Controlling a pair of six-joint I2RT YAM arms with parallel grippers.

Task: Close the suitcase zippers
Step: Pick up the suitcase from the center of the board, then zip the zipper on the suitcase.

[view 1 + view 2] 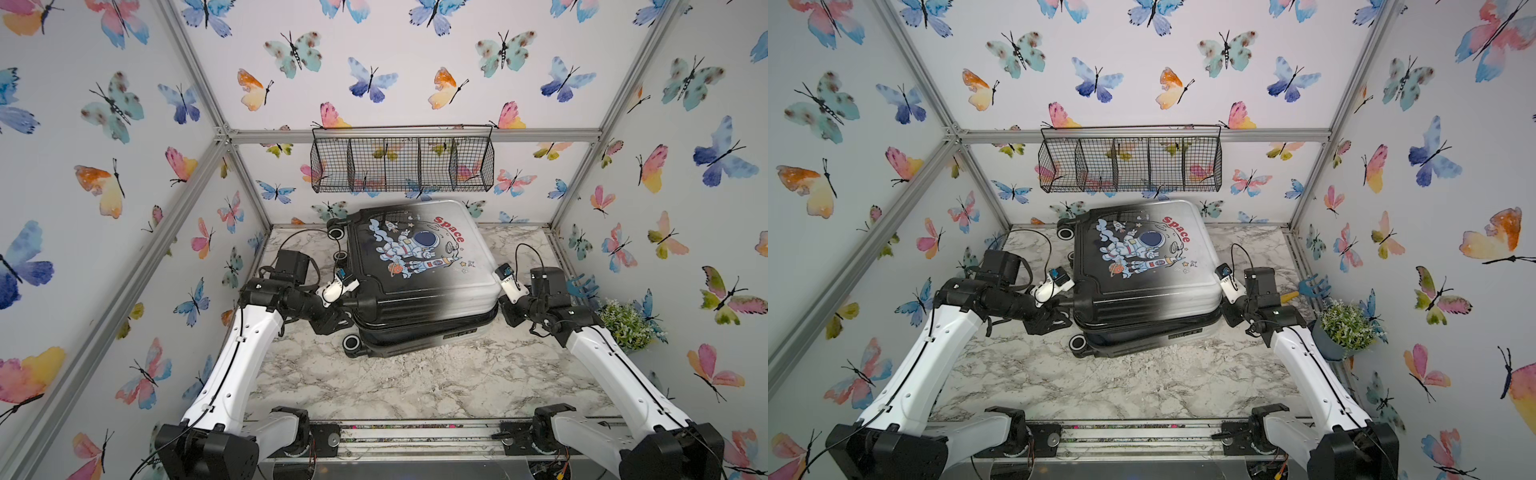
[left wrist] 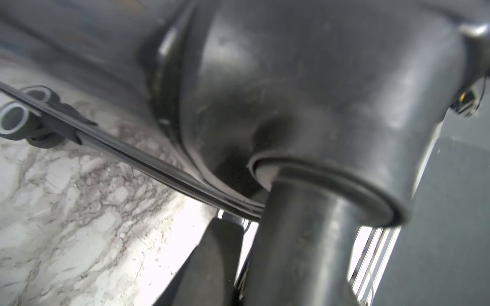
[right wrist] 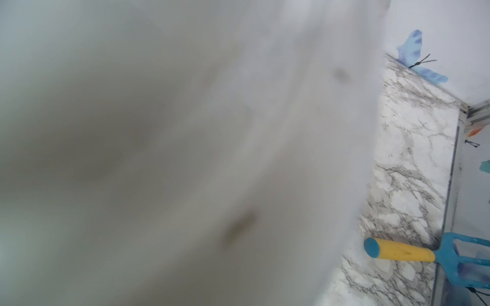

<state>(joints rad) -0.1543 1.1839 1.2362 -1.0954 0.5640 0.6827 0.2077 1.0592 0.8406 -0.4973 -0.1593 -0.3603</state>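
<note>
The left pincer [image 1: 352, 308] sits at the suitcase's [image 1: 419, 249] black near corner, beside a caster [image 2: 318, 92]; I cannot tell whether it grips. The suitcase lies flat, print up, mid-tabletop [image 1: 415, 382] toward the back. The right pincer [image 1: 508, 311], clenched, is at its silver corner.

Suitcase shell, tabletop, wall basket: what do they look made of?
Suitcase: looks like hard plastic, glossy, ribbed sides catching highlights; black fading to silver.
Tabletop: marble pattern, grey veins on white; could be laminate or film, cannot tell.
Basket: black wire mesh, probably coated metal, see-through grid.
</note>
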